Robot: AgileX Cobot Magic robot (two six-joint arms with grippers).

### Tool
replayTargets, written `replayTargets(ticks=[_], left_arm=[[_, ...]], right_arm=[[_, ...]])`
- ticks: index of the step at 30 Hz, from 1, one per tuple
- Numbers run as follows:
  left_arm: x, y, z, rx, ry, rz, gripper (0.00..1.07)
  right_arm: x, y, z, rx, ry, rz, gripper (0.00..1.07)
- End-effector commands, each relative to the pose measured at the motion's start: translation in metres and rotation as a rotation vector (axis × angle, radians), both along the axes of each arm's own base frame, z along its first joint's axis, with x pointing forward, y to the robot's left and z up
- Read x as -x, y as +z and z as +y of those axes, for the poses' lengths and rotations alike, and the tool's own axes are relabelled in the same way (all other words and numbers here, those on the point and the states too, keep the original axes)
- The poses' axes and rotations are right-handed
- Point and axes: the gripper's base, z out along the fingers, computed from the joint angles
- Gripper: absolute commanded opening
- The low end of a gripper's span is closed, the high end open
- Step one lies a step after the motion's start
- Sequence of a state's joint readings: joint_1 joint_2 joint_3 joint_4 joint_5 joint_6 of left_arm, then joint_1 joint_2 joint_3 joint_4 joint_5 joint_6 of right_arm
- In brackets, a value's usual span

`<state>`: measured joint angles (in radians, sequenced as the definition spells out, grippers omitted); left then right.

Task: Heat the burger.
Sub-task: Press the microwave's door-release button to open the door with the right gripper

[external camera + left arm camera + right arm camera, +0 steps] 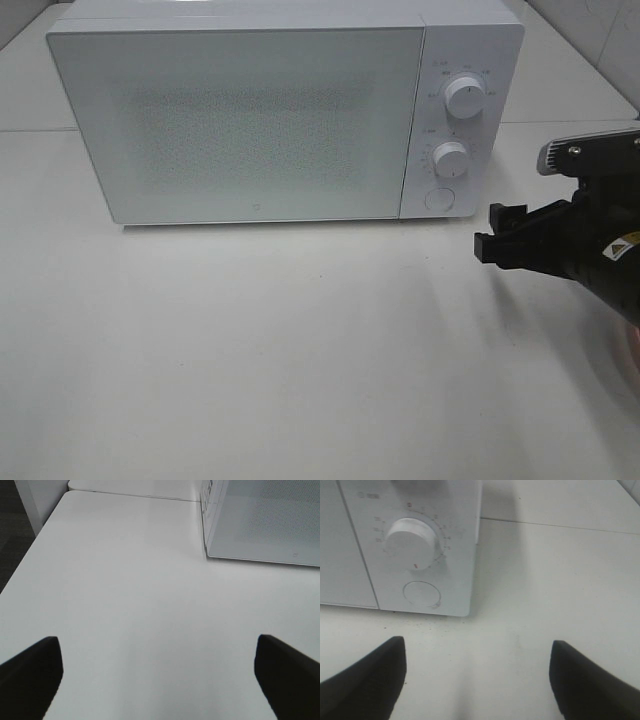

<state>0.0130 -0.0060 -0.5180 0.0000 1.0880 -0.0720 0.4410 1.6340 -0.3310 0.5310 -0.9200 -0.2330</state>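
The burger is out of view in every frame. The white microwave (240, 120) stands at the back of the table with its door shut; the frosted door hides the inside. My right gripper (492, 232) hovers open over the table, just right of and in front of the microwave's control panel, with nothing between its fingers. In the right wrist view the right gripper (477, 680) faces the lower knob (412, 542) and the round button (422, 593). My left gripper (157, 680) is open and empty above bare table, near the microwave's left front corner (207, 555).
The control panel carries an upper knob (467, 96), a lower knob (451, 160) and a round button (438, 198). The white table (300, 350) spreads in front of the microwave. A faint pink edge (631, 350) shows at the right border under the right arm.
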Motion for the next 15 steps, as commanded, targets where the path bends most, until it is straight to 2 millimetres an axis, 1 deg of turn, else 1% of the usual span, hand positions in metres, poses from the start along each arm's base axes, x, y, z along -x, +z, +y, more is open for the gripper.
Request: replayTargets(ticks=[1,6,9,10,11,12,14,15], left_arm=[[0.002,0.001,0.0,0.0,-0.002,-0.031,0.97],[0.002,0.001,0.0,0.0,-0.002,-0.031,0.97],[0.002,0.001,0.0,0.0,-0.002,-0.031,0.97],[0.002,0.001,0.0,0.0,-0.002,-0.031,0.97],[0.002,0.001,0.0,0.0,-0.002,-0.031,0.97],[0.002,0.001,0.0,0.0,-0.002,-0.031,0.97],[0.002,0.001,0.0,0.0,-0.002,-0.031,0.97],[0.002,0.001,0.0,0.0,-0.002,-0.031,0.97]], right_arm=[[-0.002,0.007,0.013,-0.016,0.002,-0.036,0.76],[-0.007,0.012,0.022,-0.049,0.003,-0.048,0.76],[-0.009,0.014,0.023,-0.074,0.001,-0.055,0.76],[-0.009,0.013,0.024,-0.099,-0.005,-0.048,0.76],[-0.01,0.013,0.024,-0.163,-0.023,-0.04,0.76],[-0.01,0.013,0.024,-0.163,-0.023,-0.04,0.76],[-0.01,0.013,0.025,-0.3,-0.067,-0.036,0.76],[-0.01,0.013,0.025,-0.3,-0.067,-0.036,0.76]])
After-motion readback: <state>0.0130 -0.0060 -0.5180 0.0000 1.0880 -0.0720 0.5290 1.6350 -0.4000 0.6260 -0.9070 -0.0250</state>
